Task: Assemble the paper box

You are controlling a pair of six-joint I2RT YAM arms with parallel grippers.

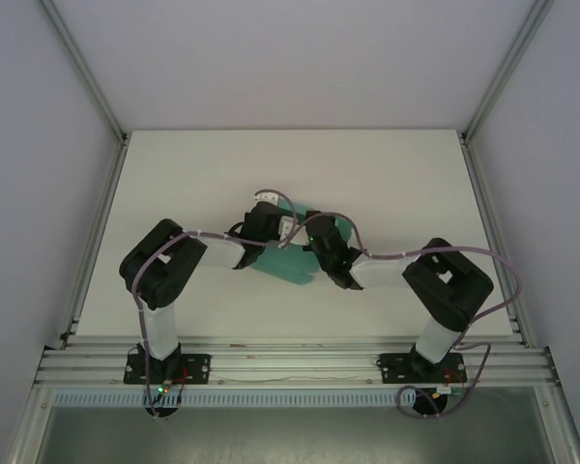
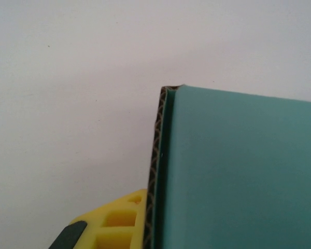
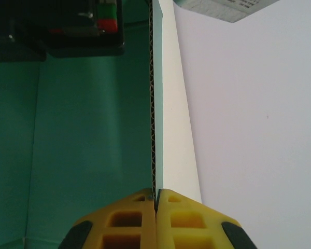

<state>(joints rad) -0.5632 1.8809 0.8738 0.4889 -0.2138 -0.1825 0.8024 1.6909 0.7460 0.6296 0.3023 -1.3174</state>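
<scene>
The paper box (image 1: 285, 263) lies near the middle of the white table (image 1: 174, 184), a teal sheet of thin corrugated card part-folded between the two arms. Up close its outer face is teal and its inner face teal too, with the wavy core showing along the cut edge.

The right gripper (image 3: 156, 196) is clamped on that edge, both yellow fingers pressed together with the card pinched between them. The left gripper (image 2: 154, 203) is closed on another wall of the box. One yellow finger (image 2: 119, 223) sits flat against the card's edge, and the other is hidden behind the teal face.

Lilac cables (image 1: 396, 253) loop over the arms on both sides of the box. Around the box the tabletop is bare, matte and evenly lit. Beyond it stand pale walls (image 1: 290, 58) framed by aluminium posts (image 1: 82, 68). On the near side of the box a ribbed aluminium rail (image 1: 290, 362) carries the arm bases.
</scene>
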